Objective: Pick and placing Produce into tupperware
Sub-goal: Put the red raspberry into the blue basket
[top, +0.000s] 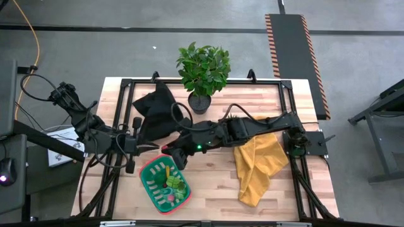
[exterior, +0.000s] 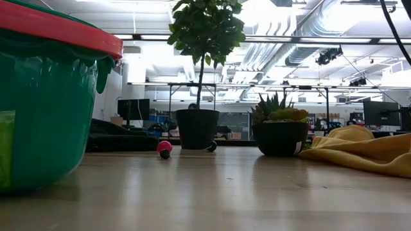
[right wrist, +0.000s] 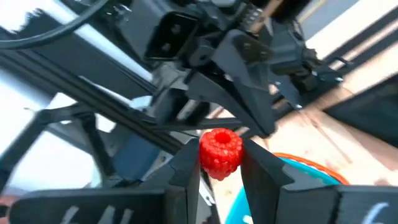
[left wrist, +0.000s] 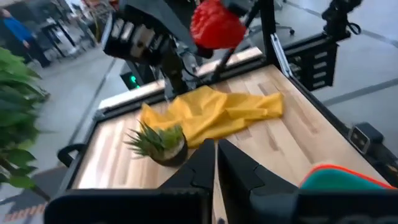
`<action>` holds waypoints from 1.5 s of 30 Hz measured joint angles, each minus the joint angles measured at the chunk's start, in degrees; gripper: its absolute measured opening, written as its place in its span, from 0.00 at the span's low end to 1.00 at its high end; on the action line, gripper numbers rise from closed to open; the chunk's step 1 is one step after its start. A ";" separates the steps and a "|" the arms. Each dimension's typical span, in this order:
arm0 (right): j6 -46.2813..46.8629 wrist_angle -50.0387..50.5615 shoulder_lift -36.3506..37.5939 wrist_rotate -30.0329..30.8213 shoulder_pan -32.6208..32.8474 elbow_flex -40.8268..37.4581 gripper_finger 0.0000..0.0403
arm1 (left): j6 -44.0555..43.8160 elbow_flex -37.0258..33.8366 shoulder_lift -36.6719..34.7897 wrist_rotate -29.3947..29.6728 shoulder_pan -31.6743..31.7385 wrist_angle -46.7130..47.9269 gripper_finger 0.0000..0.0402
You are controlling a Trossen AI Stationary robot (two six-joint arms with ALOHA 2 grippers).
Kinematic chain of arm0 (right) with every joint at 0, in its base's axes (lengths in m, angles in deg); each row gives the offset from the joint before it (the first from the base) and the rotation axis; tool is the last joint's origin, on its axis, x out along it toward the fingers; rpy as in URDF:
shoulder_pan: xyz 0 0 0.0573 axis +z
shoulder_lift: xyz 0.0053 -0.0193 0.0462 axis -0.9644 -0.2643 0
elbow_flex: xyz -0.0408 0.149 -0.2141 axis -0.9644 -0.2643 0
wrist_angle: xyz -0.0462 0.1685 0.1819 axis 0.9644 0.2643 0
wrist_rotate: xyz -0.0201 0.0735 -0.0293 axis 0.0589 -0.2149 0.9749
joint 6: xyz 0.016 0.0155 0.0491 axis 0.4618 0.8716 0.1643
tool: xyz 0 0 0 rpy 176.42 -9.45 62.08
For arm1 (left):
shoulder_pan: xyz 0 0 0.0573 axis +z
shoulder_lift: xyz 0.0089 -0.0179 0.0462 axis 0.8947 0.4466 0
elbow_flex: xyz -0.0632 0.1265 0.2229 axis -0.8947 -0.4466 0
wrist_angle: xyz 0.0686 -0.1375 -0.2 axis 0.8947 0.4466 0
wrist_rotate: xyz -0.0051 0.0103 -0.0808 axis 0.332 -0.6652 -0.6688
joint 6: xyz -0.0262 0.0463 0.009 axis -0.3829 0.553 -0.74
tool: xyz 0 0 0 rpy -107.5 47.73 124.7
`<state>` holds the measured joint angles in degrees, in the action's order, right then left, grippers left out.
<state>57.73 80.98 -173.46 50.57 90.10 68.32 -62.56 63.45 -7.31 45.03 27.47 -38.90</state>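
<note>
Red and bumpy, the toy raspberry (right wrist: 220,153) sits pinched between the fingers of your right gripper (right wrist: 219,163), which hangs high above the table by the far rim of the tupperware (top: 146,176). You are mid-carry: the berry is lifted off the wood and is to pass to your left gripper before the right one lets go. Inside the green container you can already see a few pieces of produce (top: 173,183), yellow, green and pink, so the job looks well along, though a small pink piece (exterior: 164,147) lies on the table near the leafy potted plant (top: 203,68) and is not yet packed. Your left gripper (left wrist: 215,163) reaches toward the berry from its own side, fingers just starting to open and holding nothing. For the next move, open the left gripper, close it on the berry, then spread the right gripper's fingers. Mind the left arm close by; the two sit near each other over that rim. The yellow cloth (top: 257,165) lies well clear.
</note>
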 joint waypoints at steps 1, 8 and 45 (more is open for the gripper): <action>-0.03 -0.67 0.03 -0.27 0.00 0.00 0.20 | 0.55 0.00 0.00 0.58 0.00 -0.52 0.04; 1.05 -1.88 0.07 -1.34 0.08 0.00 0.20 | 3.46 0.00 -0.21 9.28 0.00 -4.23 0.27; 0.65 -6.89 0.07 1.06 -0.65 -0.04 0.20 | 21.86 -0.04 1.54 0.00 0.02 -20.48 0.57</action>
<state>58.38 74.10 -173.39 51.63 89.45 68.29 -40.69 63.41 -5.76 45.03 27.49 -59.38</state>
